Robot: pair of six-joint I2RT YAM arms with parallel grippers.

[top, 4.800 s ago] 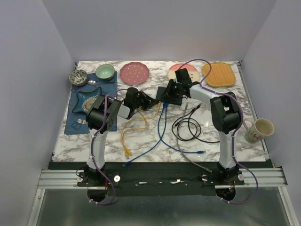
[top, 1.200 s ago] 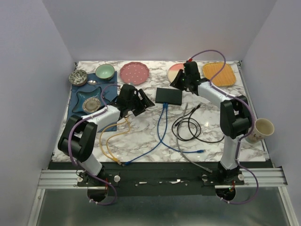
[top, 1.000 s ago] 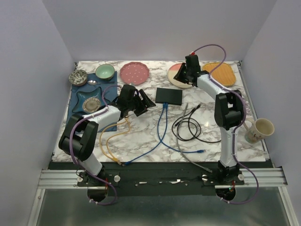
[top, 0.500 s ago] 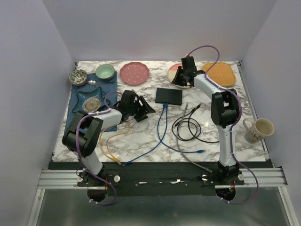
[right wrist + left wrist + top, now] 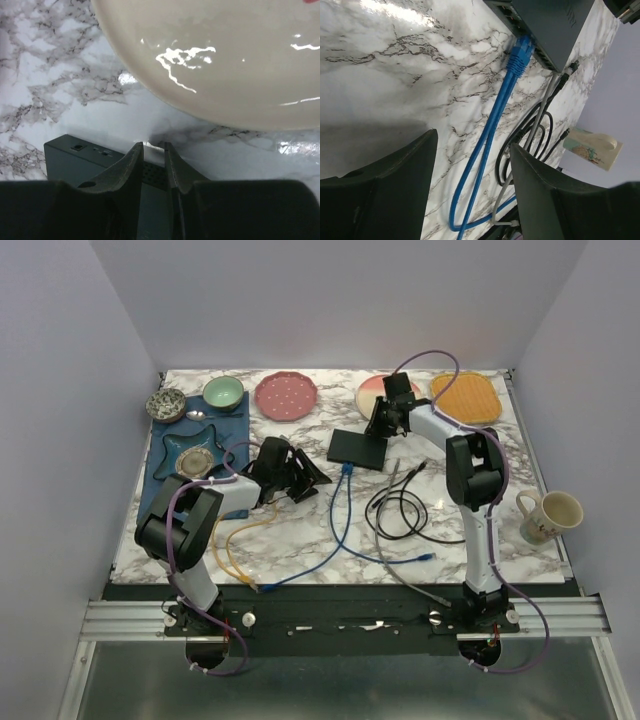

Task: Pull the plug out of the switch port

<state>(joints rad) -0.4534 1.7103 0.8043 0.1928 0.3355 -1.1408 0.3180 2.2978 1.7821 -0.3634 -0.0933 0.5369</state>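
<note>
left gripper (image 5: 472, 142): jaws spread wide. Only bare tabletop and a stretch of cable show between them, so I'm holding nothing and touching nothing I can see.

where it hangs: low over the white-and-grey marble table (image 5: 300, 540), left of the switch and aimed toward its socket edge.

right gripper (image 5: 152, 150): jaws down to a narrow slit, with nothing pinched in it. The tips sit right at the far edge of the flat matte-black switch box (image 5: 356, 448). Honestly can't tell if they're pressing on it.

switch: flat on the table around the middle, a bit skewed, with the socket row along the long edge nearest my bases.

plug: the blue plug (image 5: 521, 50) is seated in one of those sockets. Its blue cable (image 5: 336, 515) trails away toward the near edge of the table.

other cables: a loose yellow cable (image 5: 229, 552) lies beside my left arm, apart from the switch. A coiled black cable (image 5: 369, 512) sits just right of the blue one.

behind the switch: a glossy cream round plate (image 5: 225, 60), close to the far edge, fills the top of my right wrist view.
</note>
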